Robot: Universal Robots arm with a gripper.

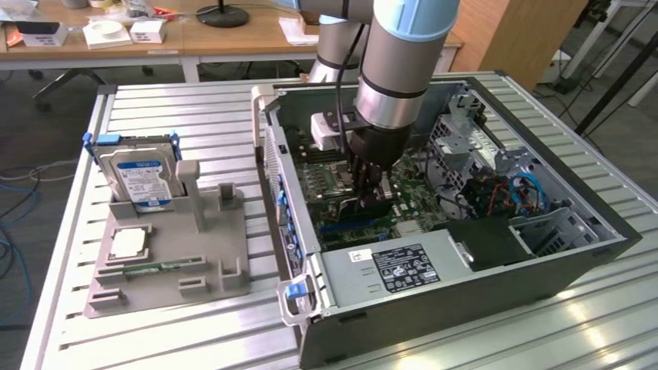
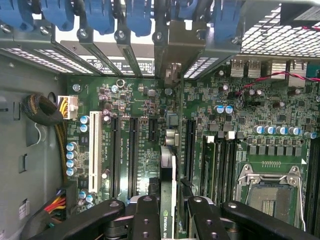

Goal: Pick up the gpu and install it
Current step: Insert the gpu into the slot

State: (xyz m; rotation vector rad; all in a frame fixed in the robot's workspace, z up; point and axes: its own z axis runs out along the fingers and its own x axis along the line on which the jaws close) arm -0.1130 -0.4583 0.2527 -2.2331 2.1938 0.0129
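- Worktop (image 1: 185, 339) of ribbed metal slats carries everything; the open computer case (image 1: 535, 266) lies on its side on it and serves as the landmark for the rest.
- Robot arm (image 1: 406, 46) comes down from above into the open case, over the green motherboard (image 2: 135, 100) on the case floor.
- Grey holder tray (image 1: 211, 262) sits on the worktop just beside the case, on the exterior view's left.
- Hard drive (image 1: 142, 179) with a blue label stands upright in the far end of that tray, well apart from the case.
- Power supply (image 1: 406, 270) with a black sticker fills the near end of the case, close to the arm.
- Gripper (image 2: 169, 210) is inside the case, low over the motherboard, its black fingers (image 2: 145, 220) clamped on either face of the gpu.
- Gpu (image 2: 168, 175), a thin card held edge-on between the fingers, stands upright over the motherboard, in line with the long black slots (image 2: 132, 155); whether its edge has reached a slot cannot be told.
- Memory stick (image 1: 154, 267), narrow and green, lies flat in the near part of the tray, away from the case.
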